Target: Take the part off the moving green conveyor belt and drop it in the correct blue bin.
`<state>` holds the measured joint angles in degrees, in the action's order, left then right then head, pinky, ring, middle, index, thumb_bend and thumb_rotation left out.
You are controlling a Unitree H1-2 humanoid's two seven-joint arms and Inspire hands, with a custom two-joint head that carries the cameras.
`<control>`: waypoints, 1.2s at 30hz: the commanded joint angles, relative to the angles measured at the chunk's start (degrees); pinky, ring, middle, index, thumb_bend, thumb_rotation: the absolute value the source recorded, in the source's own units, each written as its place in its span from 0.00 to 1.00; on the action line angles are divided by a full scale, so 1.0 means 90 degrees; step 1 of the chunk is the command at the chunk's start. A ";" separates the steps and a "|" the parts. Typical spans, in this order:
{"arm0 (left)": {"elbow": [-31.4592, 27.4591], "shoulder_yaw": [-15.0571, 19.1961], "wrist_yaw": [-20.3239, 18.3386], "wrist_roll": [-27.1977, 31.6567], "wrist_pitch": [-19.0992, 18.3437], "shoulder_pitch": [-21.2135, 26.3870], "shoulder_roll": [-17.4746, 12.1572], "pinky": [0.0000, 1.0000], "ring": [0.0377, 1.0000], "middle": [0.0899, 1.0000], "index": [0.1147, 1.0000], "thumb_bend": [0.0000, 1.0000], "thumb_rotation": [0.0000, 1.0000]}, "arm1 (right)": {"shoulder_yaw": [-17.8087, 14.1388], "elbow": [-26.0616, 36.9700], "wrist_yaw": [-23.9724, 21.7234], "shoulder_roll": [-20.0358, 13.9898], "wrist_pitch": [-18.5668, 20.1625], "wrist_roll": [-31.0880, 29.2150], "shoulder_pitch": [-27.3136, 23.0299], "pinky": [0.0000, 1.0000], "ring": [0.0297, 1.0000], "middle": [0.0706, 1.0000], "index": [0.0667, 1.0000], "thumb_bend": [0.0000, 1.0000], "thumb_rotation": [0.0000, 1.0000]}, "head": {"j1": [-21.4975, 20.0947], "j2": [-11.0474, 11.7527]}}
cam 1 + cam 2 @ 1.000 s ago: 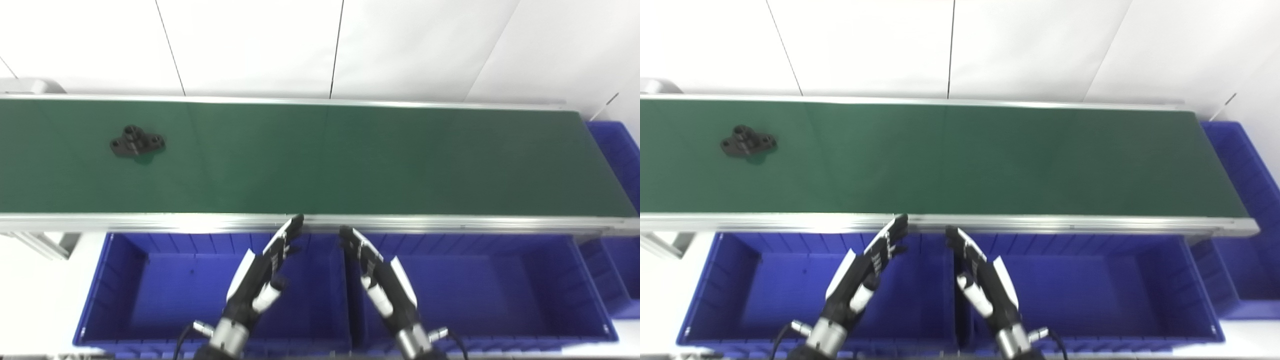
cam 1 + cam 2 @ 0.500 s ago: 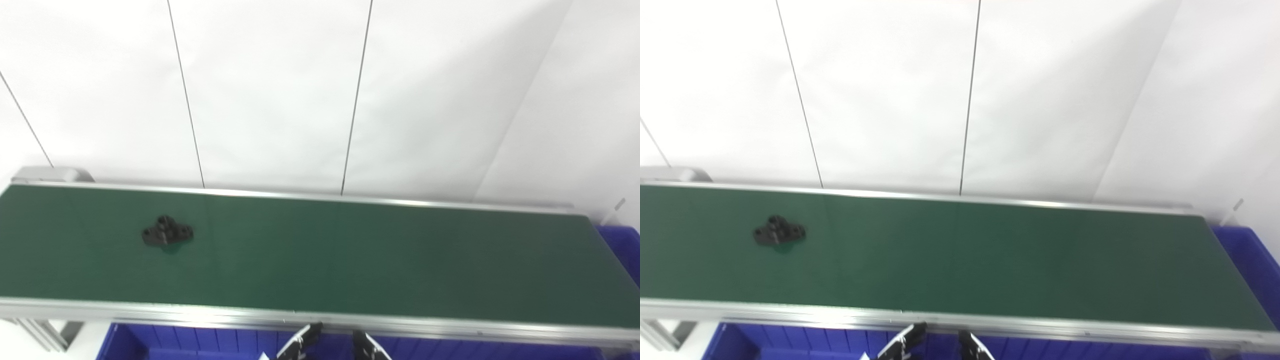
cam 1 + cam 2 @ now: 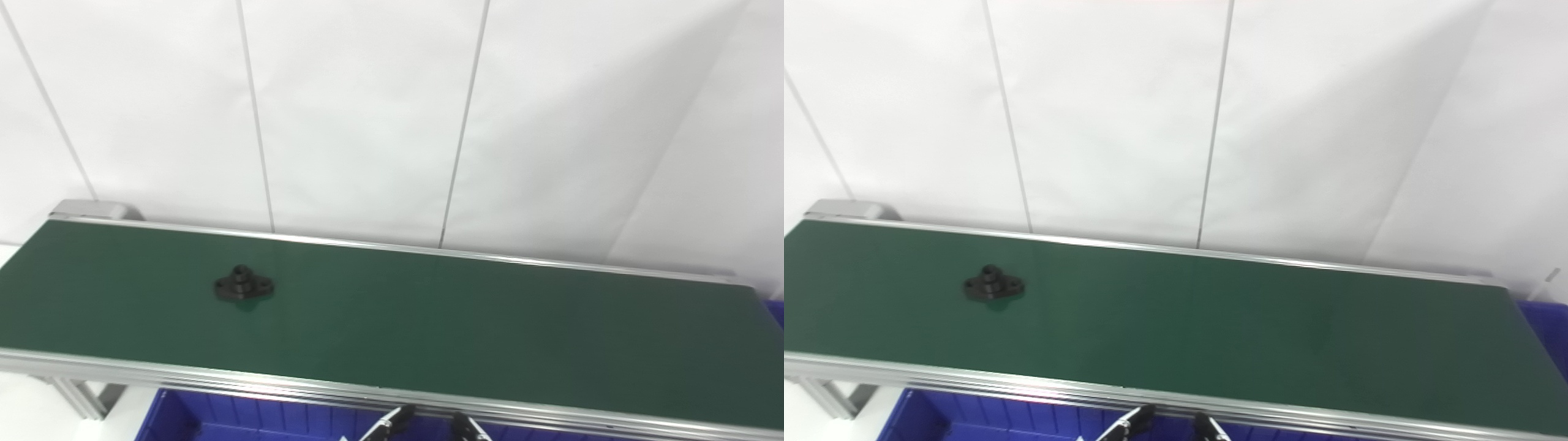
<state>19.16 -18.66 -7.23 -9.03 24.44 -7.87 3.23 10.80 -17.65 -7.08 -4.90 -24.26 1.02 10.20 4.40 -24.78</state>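
A black flanged part [image 3: 243,286] lies on the green conveyor belt [image 3: 429,318], toward its left end and roughly midway across its width. Only the fingertips of the left robot hand [image 3: 392,422] and right robot hand [image 3: 467,427] show below the belt's near rail, over a blue bin [image 3: 257,422]; whether they are released or clenched cannot be told. The likely risk is mistiming: the belt carries the part past the reach, or fingers nudge it sideways.

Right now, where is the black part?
In both eye views the black part lies on the green conveyor belt, left of its middle, far from both hands.
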 commanded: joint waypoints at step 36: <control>-0.0511 -0.0073 0.0012 -0.0036 0.0003 0.0106 0.0149 0.89 0.99 0.97 0.93 1.00 0.99 | -0.1162 0.2954 0.0459 -0.0055 0.0118 0.0452 -0.0452 0.71 0.71 0.78 0.86 0.87 0.86 | -0.0462 -0.0655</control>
<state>15.72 -18.85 -7.30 -9.25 23.47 -7.87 3.47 1.10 7.97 -4.16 -5.45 -24.05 3.64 8.27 0.18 -30.67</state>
